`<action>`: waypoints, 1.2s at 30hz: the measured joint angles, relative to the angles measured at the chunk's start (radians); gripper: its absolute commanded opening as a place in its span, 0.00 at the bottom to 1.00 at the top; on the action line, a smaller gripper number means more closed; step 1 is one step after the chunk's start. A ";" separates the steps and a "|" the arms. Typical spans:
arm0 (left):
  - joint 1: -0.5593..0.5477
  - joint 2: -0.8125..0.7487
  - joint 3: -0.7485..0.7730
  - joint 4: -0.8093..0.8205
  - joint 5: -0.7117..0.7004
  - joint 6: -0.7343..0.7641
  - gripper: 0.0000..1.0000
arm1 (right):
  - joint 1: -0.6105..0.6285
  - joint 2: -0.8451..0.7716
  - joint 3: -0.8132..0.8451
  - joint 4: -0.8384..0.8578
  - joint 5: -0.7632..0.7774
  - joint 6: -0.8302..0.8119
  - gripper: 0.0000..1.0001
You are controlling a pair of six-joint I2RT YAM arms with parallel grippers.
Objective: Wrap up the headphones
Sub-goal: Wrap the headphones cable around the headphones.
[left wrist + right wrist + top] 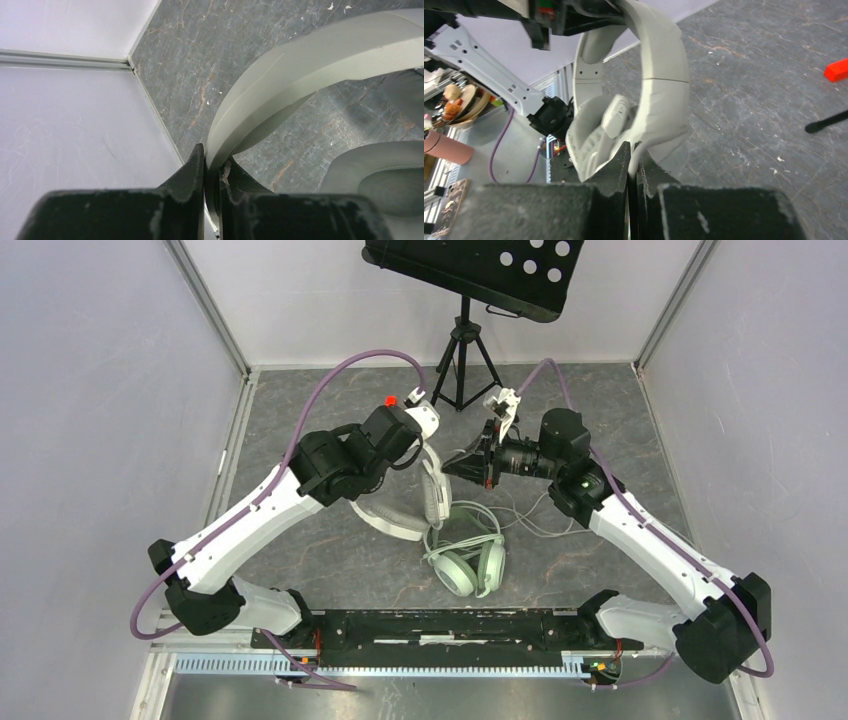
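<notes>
Tabletop (330, 570): grey, marbled.
White-grey headset (437, 492): at centre, between both arms.
Mint-green headset (465, 565): flat on tabletop, just beside the first, ungripped.
Left end effector (207, 155): clamped on white-grey headband.
Right end effector (633, 150): pinched nearly closed, just before white-grey earcup; hold on anything indiscernible.

Tripod (463, 355): black. Table (320, 560) beneath tripod: dark grey marble pattern, pale and rust veins. Red block (390, 400) left of tripod. Nearer than tripod: white-grey headset (395, 525), then pale mint-green headset (467, 570). Arms (250, 515): white and black; cables (340, 370) purple.
</notes>
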 measured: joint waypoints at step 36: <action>-0.004 -0.023 0.026 0.120 -0.229 -0.303 0.02 | 0.074 0.008 -0.112 0.375 -0.103 0.216 0.19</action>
